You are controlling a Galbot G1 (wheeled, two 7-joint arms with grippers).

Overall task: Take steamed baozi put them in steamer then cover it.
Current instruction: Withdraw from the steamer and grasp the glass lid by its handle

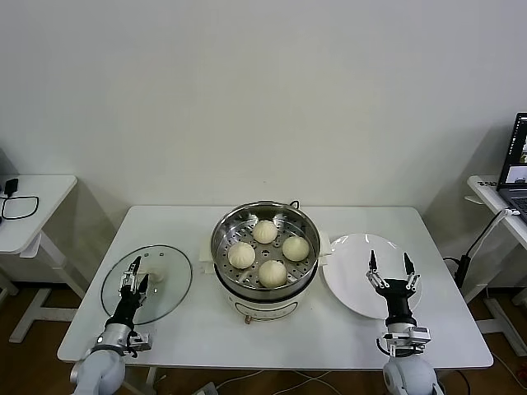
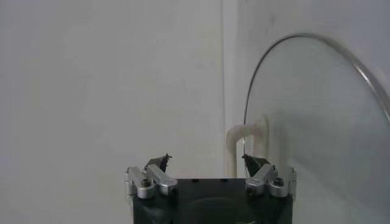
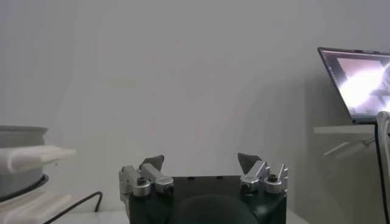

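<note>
Resting on the steamer's [image 1: 265, 239] perforated tray are four steamed baozi [image 1: 264, 231], uncovered. Left tool [image 1: 137, 272] hovers open over the glass lid [image 1: 169, 284] on the worktop [image 1: 329, 329]; right tool [image 1: 389, 263] stands open above the white plate [image 1: 350, 271].

A plain white wall [image 1: 263, 90] backs a white table [image 1: 272, 337], flanked by a side desk [image 1: 29, 206] carrying a black cable [image 1: 16, 206] and another desk [image 1: 498, 197] with an open laptop [image 1: 517, 160], over brown floor [image 1: 33, 337].

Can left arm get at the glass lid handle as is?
Probably yes. The left gripper is open above the glass lid, right by its cream handle, with nothing between them. The steamer stands clear to the side.
</note>
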